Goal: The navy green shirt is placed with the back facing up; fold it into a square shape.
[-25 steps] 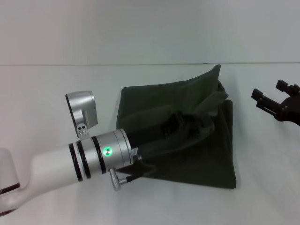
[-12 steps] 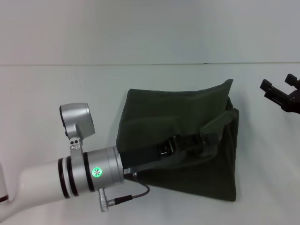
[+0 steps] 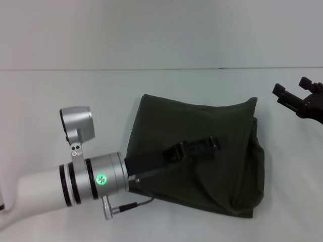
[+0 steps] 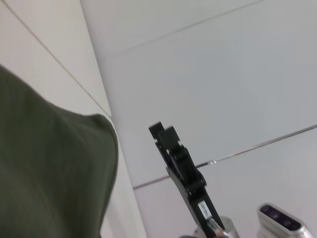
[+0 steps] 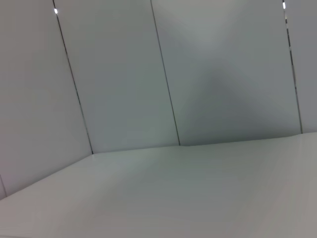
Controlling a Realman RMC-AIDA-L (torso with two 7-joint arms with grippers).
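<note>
My left arm reaches in low from the near left, stretched out flat across the shirt [image 3: 202, 166], which lies partly folded on the white table [image 3: 60, 91] in front of me. My left gripper [image 3: 214, 144] is over the cloth near its middle (whether its fingers are pinching fabric or just lying spread, I cannot tell). My right gripper [image 3: 298, 98] hangs off to the far right, well apart from the shirt, its two black fingers spread with nothing between them.
</note>
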